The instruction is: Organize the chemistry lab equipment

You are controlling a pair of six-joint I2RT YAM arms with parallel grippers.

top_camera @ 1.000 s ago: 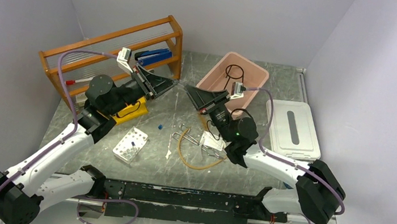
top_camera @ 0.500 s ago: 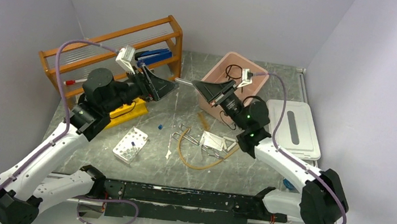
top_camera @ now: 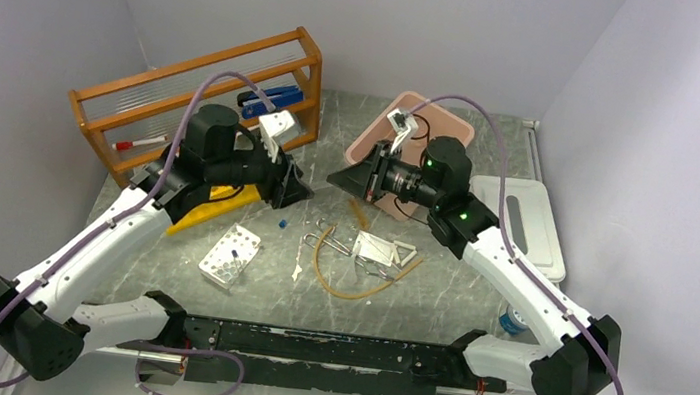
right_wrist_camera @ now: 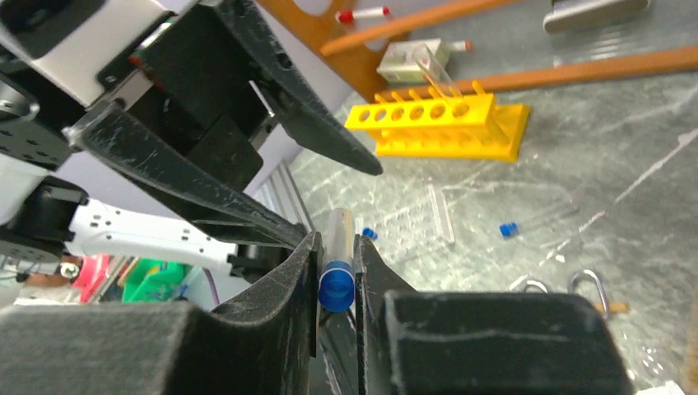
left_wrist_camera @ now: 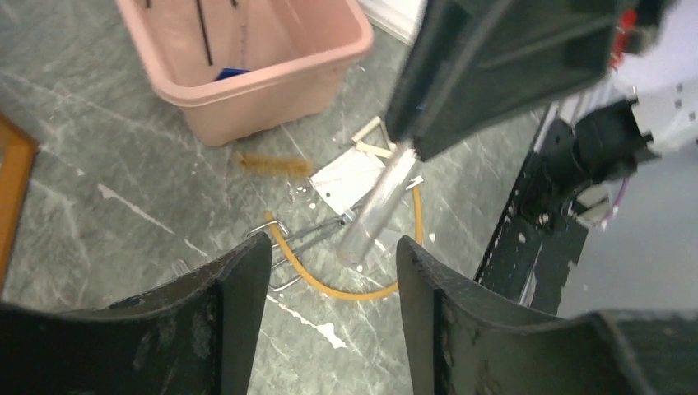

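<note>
My right gripper (right_wrist_camera: 336, 265) is shut on a clear test tube with a blue cap (right_wrist_camera: 336, 284), held above the table. The tube (left_wrist_camera: 379, 206) points toward my left gripper (left_wrist_camera: 333, 276), whose fingers stand open just short of its tip, not touching it. From above, the two grippers face each other, left (top_camera: 301, 192) and right (top_camera: 333, 177). On the table below lie an amber rubber tube (top_camera: 350, 286), metal tongs (top_camera: 330, 242), a white mesh square (top_camera: 375, 249) and a triangle (top_camera: 406, 256). A black wire ring tripod (top_camera: 415, 125) sits in the pink bin (top_camera: 447, 127).
An orange wooden shelf (top_camera: 199, 78) stands at the back left with a yellow tube rack (top_camera: 209, 202) before it. A white vial rack (top_camera: 230, 255) and a small blue cap (top_camera: 282, 221) lie left of centre. A white lid (top_camera: 518, 228) lies at the right.
My left gripper has opened and drawn back lower toward the table. The right arm has turned and moved down a little, keeping the tube in its grip.
</note>
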